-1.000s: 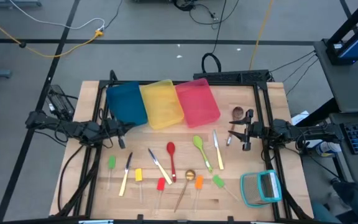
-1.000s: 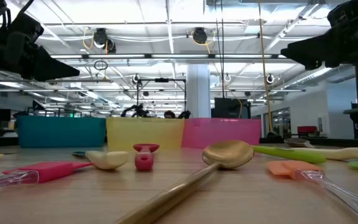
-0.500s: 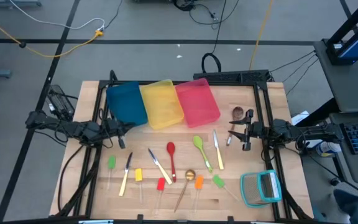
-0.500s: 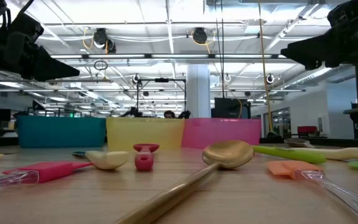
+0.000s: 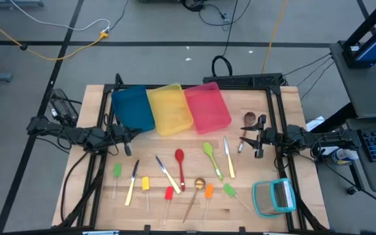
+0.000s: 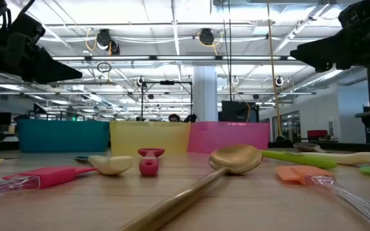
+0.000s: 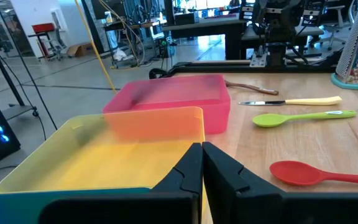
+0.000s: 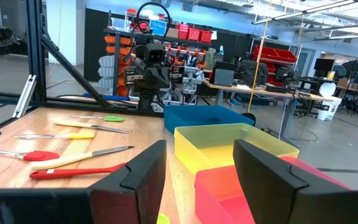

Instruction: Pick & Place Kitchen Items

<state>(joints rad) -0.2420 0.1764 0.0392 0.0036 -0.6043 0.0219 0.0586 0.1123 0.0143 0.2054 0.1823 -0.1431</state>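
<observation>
The kitchen items lie flat on the wooden table (image 5: 96,196) near its front edge: a red spoon (image 5: 179,163), a green spoon (image 5: 209,154), a gold spoon (image 5: 198,189), yellow-handled knives (image 5: 228,158) and clear-handled sticks with coloured heads (image 5: 169,193). A brown spoon (image 5: 249,119) lies at the far right. My left gripper (image 5: 134,134) hovers shut and empty beside the blue bin; it also shows in the left wrist view (image 7: 202,163). My right gripper (image 5: 242,137) hovers open and empty right of the pink bin; it also shows in the right wrist view (image 8: 197,155).
A blue bin (image 5: 132,108), a yellow bin (image 5: 170,108) and a pink bin (image 5: 207,106) stand side by side at the far edge. A teal-framed square object (image 5: 274,197) lies at the front right. Dark frame posts stand at the table's left and right sides.
</observation>
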